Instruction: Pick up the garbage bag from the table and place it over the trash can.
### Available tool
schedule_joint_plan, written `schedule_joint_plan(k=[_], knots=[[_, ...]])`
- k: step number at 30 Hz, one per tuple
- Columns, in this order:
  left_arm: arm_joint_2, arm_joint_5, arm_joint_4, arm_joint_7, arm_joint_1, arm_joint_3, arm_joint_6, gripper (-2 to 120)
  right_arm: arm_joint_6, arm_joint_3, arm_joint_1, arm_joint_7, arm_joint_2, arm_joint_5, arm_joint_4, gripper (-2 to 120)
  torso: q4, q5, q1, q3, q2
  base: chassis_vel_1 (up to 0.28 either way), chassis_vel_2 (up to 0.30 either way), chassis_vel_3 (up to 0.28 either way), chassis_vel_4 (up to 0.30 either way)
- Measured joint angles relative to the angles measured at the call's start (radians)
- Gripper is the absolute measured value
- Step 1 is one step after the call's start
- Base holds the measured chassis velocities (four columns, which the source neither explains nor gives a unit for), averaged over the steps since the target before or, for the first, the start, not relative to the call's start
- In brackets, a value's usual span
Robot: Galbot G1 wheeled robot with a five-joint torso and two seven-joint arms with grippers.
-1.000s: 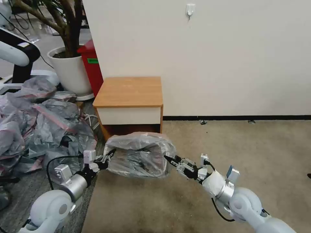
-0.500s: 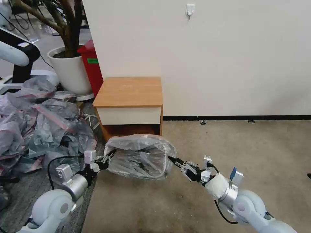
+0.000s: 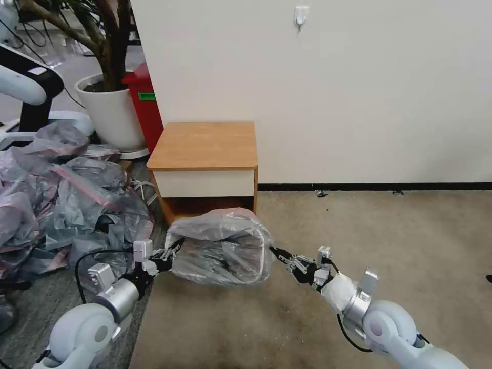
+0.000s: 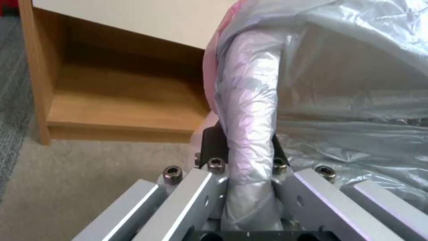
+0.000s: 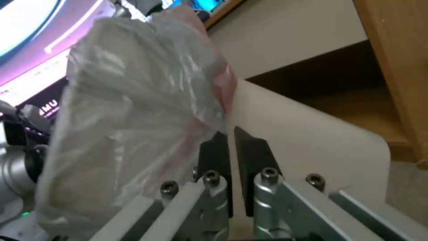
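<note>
The nightstand [image 3: 205, 154] stands behind the trash can [image 5: 312, 134], which the garbage bag [image 3: 220, 246] now drapes, long axis running between the arms. The left hand [image 3: 171, 247] pinches the bag's near-left edge; the right hand [image 3: 279, 253], jaws nearly closed, sits at its right edge.

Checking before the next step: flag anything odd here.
The garbage bag sits crumpled and lopsided over the trash can, bunched in the left pincer. A heap of similar bags litters the floor.
</note>
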Motion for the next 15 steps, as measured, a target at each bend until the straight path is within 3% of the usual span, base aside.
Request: schedule_joint_plan(k=[13, 15], knots=[[0.022, 0.003, 0.014, 0.001, -0.012, -0.003, -0.002, 3, 0.036, 0.037, -0.029, -0.074, -0.018, 0.005, -0.019, 6, 0.0000, -0.0001, 0.000, 0.000, 0.000, 0.000, 0.000, 0.000, 0.000], [0.037, -0.002, 0.023, 0.003, -0.022, -0.007, -0.006, 3, 0.041, 0.053, -0.035, -0.135, -0.025, 0.029, -0.037, 14, 0.0000, 0.0000, 0.000, 0.000, 0.000, 0.000, 0.000, 0.000, 0.000]])
